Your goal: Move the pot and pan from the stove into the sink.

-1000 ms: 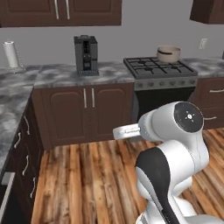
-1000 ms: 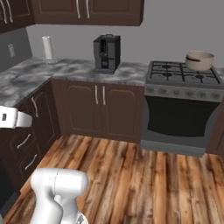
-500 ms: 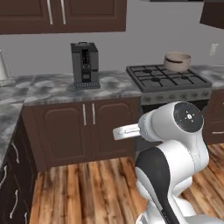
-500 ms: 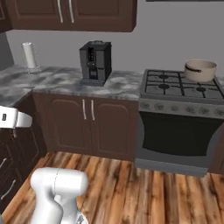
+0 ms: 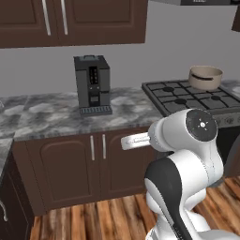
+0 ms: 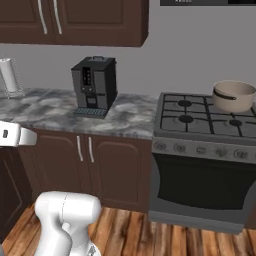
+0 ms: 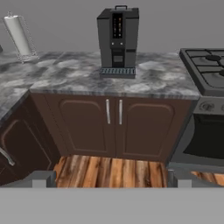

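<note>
The beige pot [image 5: 205, 77] [image 6: 234, 96] stands upright on a back burner of the grey stove [image 5: 197, 101] [image 6: 200, 117], whose left edge also shows in the hand view as stove [image 7: 210, 70]. My gripper [image 7: 111, 180] is open with nothing between its fingertips [image 7: 41, 178]. It hangs well short of the counter and looks at the lower cabinet doors left of the stove, far from the pot. The pan and the sink are out of view.
A black coffee machine [image 5: 93, 84] [image 6: 94, 85] [image 7: 117, 41] stands on the grey marble counter [image 5: 47, 115] left of the stove. A paper towel roll [image 6: 7, 75] [image 7: 18, 35] stands further left. Dark cabinets [image 7: 113, 127] run below and above; wooden floor [image 7: 109, 170] lies ahead.
The whole picture has shifted: the base has driven closer to the counter and stove, which now look larger. The gripper stays open and the pot has not moved on the stove.
</note>
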